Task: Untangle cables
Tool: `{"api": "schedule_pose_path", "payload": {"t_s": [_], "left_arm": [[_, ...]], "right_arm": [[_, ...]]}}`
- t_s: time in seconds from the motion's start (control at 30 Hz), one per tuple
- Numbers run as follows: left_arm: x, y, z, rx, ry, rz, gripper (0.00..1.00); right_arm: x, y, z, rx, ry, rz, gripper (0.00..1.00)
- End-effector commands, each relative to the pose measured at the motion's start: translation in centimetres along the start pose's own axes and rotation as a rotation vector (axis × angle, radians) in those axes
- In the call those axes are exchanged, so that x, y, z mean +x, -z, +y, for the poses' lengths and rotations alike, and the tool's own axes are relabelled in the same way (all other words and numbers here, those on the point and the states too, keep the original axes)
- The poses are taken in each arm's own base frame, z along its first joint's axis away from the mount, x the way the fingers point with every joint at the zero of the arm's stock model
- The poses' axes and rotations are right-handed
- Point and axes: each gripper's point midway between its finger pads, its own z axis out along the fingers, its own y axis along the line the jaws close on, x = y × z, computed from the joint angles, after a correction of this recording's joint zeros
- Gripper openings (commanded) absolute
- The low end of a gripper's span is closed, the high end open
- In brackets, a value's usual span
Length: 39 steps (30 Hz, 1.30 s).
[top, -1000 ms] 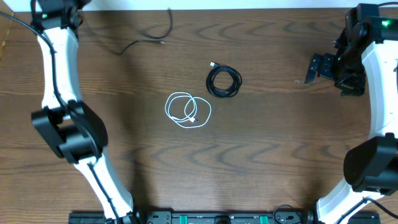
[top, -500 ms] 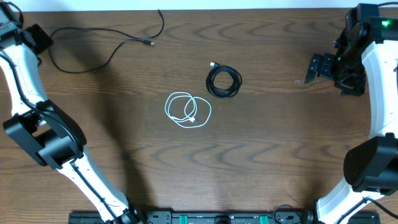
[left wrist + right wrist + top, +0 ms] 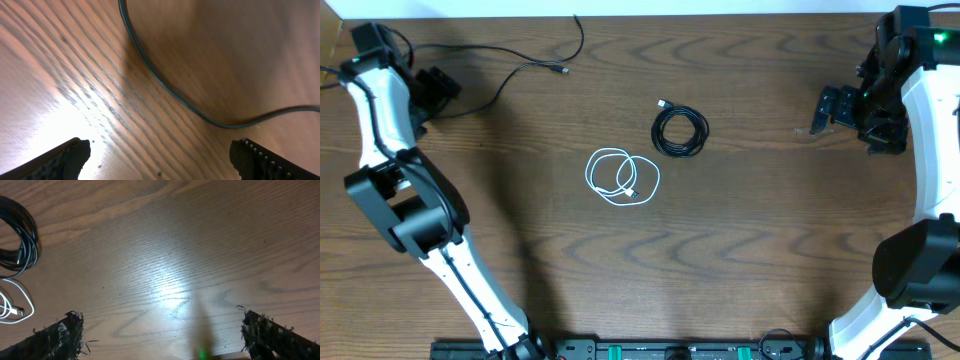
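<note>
Left jaws newly open, black cable (image 3: 535, 65) apparently released

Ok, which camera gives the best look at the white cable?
The overhead view: the white cable lies whole there, in loose loops, beside the black coil but apart from it. The right wrist view catches only a cropped bit of it at its left edge. The left wrist view does not show it.

Tbl (image 3: 770, 225): blk coil (image 3: 699, 135), wht loops (image 3: 624, 178), cord (image 3: 545, 66)
</note>
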Motion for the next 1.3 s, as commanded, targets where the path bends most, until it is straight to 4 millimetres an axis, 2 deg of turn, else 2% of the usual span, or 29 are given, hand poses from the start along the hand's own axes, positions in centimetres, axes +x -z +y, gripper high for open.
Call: {"api": "schedule_pose_path", "payload": {"t_s": [0.0,0.2,0.37,0.53,0.57,0.6,0.8,0.83,0.9,1.0,1.1,1.23,1.27], "left_arm": [[2.8,-3.5,-0.7,-0.025,0.041,0.091,0.95],[3.6,-6.7,-1.5,-0.030,0.078,0.105,0.92],[2.6,-7.6,-2.0,-0.005,0.076,0.064,0.91],[1.4,-8.5,-2.7,0.027,0.072,0.014,0.74],[1.1,-9.1,-2.8,0.033,0.072,0.004,0.62],[1.0,-9.4,-2.8,0.036,0.071,0.000,0.58],[0.4,-11.9,-2.7,0.051,0.016,-0.030,0.39],[-0.5,-11.8,-2.9,0.066,-0.049,-0.064,0.38],[-1.8,-11.0,-3.1,0.079,-0.085,-0.100,0.37],[-5.4,-7.4,-3.5,0.115,-0.070,-0.191,0.22],[-9.7,-1.0,-4.3,0.193,-0.054,-0.317,0.20],[-12.5,6.9,-4.8,0.263,-0.049,-0.443,0.21],[-12.7,8.8,-4.8,0.270,-0.047,-0.465,0.29]], "right_arm": [[0.0,0.9,0.2,-0.007,-0.008,-0.027,0.99],[0.0,0.9,0.2,-0.007,-0.008,-0.027,0.99],[0.0,0.9,0.2,-0.007,-0.008,-0.027,0.99],[0.0,0.9,0.2,-0.007,-0.008,-0.027,0.99],[0.0,0.9,0.2,-0.007,-0.008,-0.027,0.99],[0.0,0.9,0.2,-0.007,-0.008,-0.027,0.99],[0.0,0.9,0.2,-0.007,-0.008,-0.027,0.99],[0.0,0.9,0.2,-0.007,-0.008,-0.027,0.99],[0.0,0.9,0.2,-0.007,-0.008,-0.027,0.99],[0.0,0.9,0.2,-0.007,-0.008,-0.027,0.99],[0.0,0.9,0.2,-0.007,-0.008,-0.027,0.99],[0.0,0.9,0.2,-0.007,-0.008,-0.027,0.99],[0.0,0.9,0.2,-0.007,-0.008,-0.027,0.99]]}}
